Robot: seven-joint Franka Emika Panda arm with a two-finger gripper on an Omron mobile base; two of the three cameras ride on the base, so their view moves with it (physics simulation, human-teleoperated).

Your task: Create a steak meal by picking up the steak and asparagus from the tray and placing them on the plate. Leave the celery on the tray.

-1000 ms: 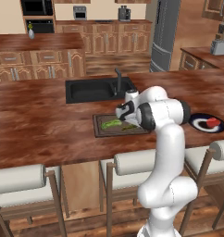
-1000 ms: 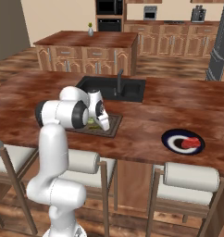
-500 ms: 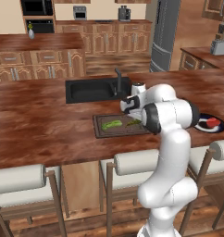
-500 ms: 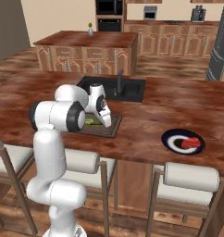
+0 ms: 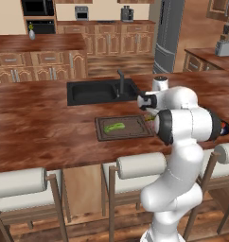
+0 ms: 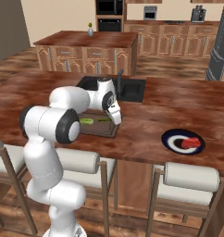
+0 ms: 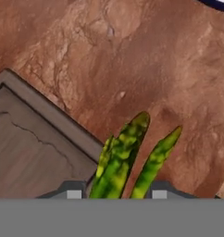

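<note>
Asparagus (image 7: 121, 162): in the hand view the green stalk rises from between the two dark finger tips, over the tray's corner and the bare wooden counter (image 7: 146, 60). The gripper (image 7: 113, 194) stands narrow with the stalk between the tips; it looks held. A second green spear shows just beside the first.

Tray (image 5: 135, 134): left base view has it on the counter in front of the sink (image 5: 95, 92), with the celery (image 5: 114, 127) lying on its left half. Here the hand is mostly hidden behind the arm's white elbow.

Right base view gives what the left does not: the gripper (image 6: 117, 121) at the tray's right edge, and the plate (image 6: 171, 139) well to the right of the tray with the red steak (image 6: 189, 142) on it. The celery (image 6: 87, 121) lies on the tray (image 6: 102, 132), partly behind the arm.

Against a second ago: the hand has shifted from over the tray's middle to its right edge, towards the plate. Celery and steak unmoved.
</note>
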